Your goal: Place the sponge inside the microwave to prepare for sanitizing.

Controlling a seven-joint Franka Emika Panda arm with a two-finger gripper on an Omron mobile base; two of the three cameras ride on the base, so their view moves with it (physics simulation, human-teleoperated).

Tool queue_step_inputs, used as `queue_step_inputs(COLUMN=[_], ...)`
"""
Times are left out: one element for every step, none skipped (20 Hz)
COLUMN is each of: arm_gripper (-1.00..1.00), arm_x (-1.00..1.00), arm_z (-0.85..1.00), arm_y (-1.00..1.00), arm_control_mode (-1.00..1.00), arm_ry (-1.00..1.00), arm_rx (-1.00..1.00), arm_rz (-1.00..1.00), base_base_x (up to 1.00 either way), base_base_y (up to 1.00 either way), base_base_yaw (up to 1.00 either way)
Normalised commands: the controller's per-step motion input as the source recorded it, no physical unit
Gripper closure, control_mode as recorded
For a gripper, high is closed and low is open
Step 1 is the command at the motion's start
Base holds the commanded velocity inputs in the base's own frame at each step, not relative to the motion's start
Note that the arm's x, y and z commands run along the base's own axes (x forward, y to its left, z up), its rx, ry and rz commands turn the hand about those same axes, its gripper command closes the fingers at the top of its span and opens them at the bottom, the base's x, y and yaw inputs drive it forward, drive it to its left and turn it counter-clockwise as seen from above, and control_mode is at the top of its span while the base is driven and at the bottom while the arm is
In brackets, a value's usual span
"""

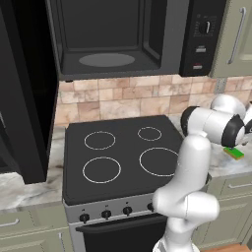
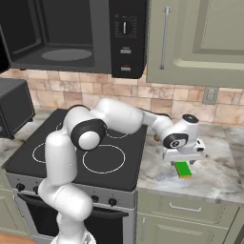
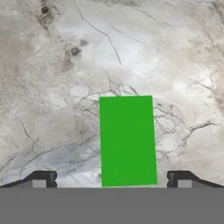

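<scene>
The sponge (image 3: 127,140) lies flat on the marble counter (image 2: 214,176) right of the stove, its bright green top facing up. My gripper (image 2: 183,161) hovers just above the sponge (image 2: 182,169), pointing down. In the hand view the gripper (image 3: 111,180) is open, one dark fingertip (image 3: 43,179) to either side of the sponge, neither touching it. From the left base view the sponge (image 1: 234,153) peeks out beside my forearm. The black microwave (image 1: 118,39) hangs above the stove with its door (image 1: 24,98) swung open to the left, showing the grey interior and round plate (image 1: 107,60).
A black stove (image 1: 123,157) with four rings sits under the microwave. A smaller black toaster oven (image 2: 14,109) stands on the counter left of the stove. Green-grey cabinets (image 2: 195,38) hang right of the microwave, above the sponge. My arm reaches across the stove's right side.
</scene>
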Motion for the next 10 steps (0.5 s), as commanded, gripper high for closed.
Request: queue_step_inputs(arm_gripper=[-1.00,-1.00,-1.00,-1.00,-1.00,-1.00,-1.00,-1.00,-1.00,-1.00], arm_x=[0.00,0.04,0.04,0.04,0.04,0.04,0.06,0.05,0.01,0.01], arm_z=[-0.07,-0.10,-0.09,-0.07,-0.08,-0.11,-0.14,-0.18,-0.20,-0.23], arm_y=[-0.01,-0.09,-0.15,-0.11,-0.06,-0.05,-0.05,-0.01,0.00,0.00], arm_control_mode=[-1.00,-1.00,-1.00,-1.00,-1.00,-1.00,-1.00,-1.00,-1.00,-1.00], arm_ry=[0.00,0.00,0.00,0.00,0.00,0.00,0.00,0.00,0.00,0.00], arm_rx=[0.00,0.00,0.00,0.00,0.00,0.00,0.00,0.00,0.00,0.00], arm_rz=[0.00,0.00,0.00,0.00,0.00,0.00,0.00,0.00,0.00,0.00], base_base_x=[0.00,0.00,0.00,0.00,0.00,0.00,0.00,0.00,0.00,0.00], base_base_y=[0.00,0.00,0.00,0.00,0.00,0.00,0.00,0.00,0.00,0.00], base_base_yaw=[0.00,0.00,0.00,0.00,0.00,0.00,0.00,0.00,0.00,0.00])
